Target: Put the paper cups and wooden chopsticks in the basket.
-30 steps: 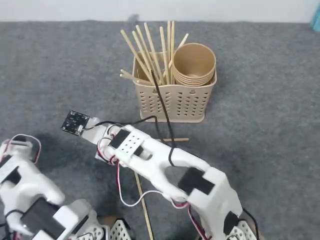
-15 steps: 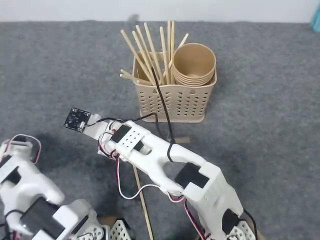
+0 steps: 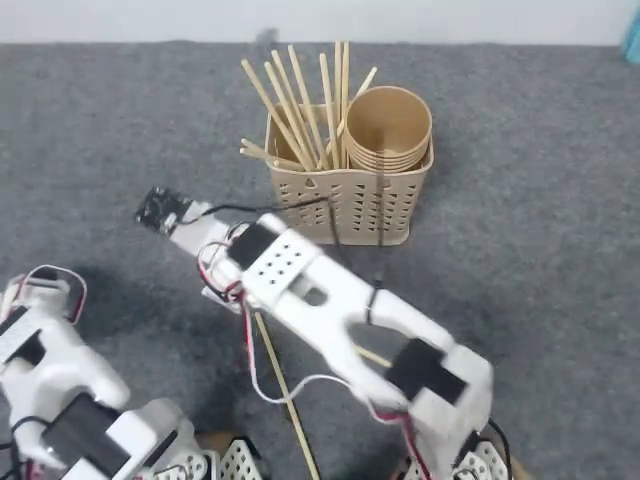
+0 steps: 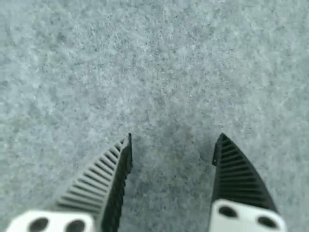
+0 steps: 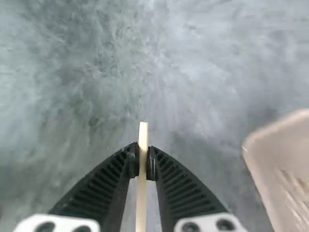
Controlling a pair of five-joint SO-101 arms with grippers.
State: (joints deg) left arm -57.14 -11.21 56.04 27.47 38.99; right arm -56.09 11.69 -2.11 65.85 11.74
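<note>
Right claw (image 5: 142,151) is clenched on a stick (image 5: 143,131) close to one end, with a short tip poking past the jaws, above grey carpet (image 4: 154,58). Left claw (image 4: 175,145) is spread wide with nothing between the jaws, over bare carpet. In the high view the held stick's long part is mostly hidden under the right arm (image 3: 330,310), with only a short bit showing, near the basket (image 3: 350,205) but apart from it.

Handling, as judged: the stick is light, stiff, thin, smooth wood, so it is likely to pivot or slip in a pinch taken this near the end (a hold nearer the middle would be steadier). Little force is needed and snapping is unlikely. The cups (image 3: 388,125) are light and thin-walled, easily crushed, and best taken gently at the rim.

Counts: one basket is seen. One nested stack of cups is stood in its right part, with about four or five rims shown; the exact number cannot be told. Around nine sticks (image 3: 300,100) are leant in the basket. One stick is held outside it. A second, loose one lies on the carpet below the right arm.
</note>
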